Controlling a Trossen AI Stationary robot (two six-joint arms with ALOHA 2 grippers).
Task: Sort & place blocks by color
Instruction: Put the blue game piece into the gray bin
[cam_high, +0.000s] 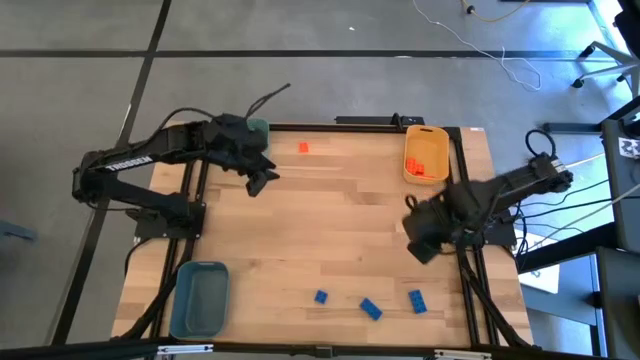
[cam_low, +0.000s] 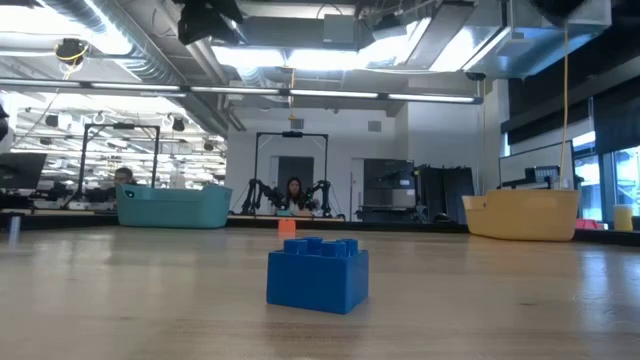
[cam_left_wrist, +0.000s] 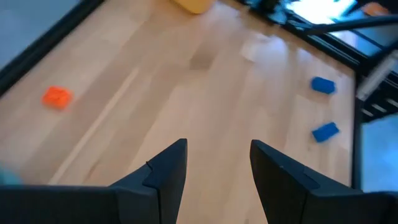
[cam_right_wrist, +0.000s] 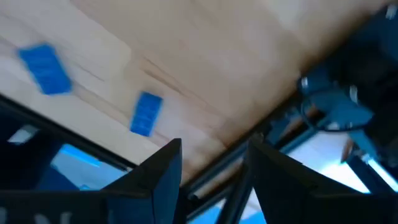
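A: We start at the left gripper (cam_left_wrist: 214, 165). We see its two dark fingers standing apart with bare wood between them and nothing held. From above it hangs over the far left part of the table (cam_high: 330, 230), just beside the teal bin (cam_high: 258, 128).

B: And our right gripper (cam_right_wrist: 211, 171)?

A: We find its fingers parted too, with nothing in them. It sits at the table's right edge, and its own view looks across that edge and the dark frame below.

B: Where do we see the blocks?

A: We count one orange block (cam_high: 304, 148) alone on the far side, between the teal bin and the yellow-orange bin (cam_high: 425, 153). Inside that yellow-orange bin we make out a few red or orange blocks (cam_high: 417, 167), too small to count. Three blue blocks lie along the near edge: one (cam_high: 320, 296) toward the left, one (cam_high: 371, 308) in the middle, one (cam_high: 416, 300) toward the right. We also see a grey-blue bin (cam_high: 199, 297) at the near left corner.

B: And at table height?

A: We see a blue block (cam_low: 318, 271) close up, the orange one behind it, and a person far back in the room.
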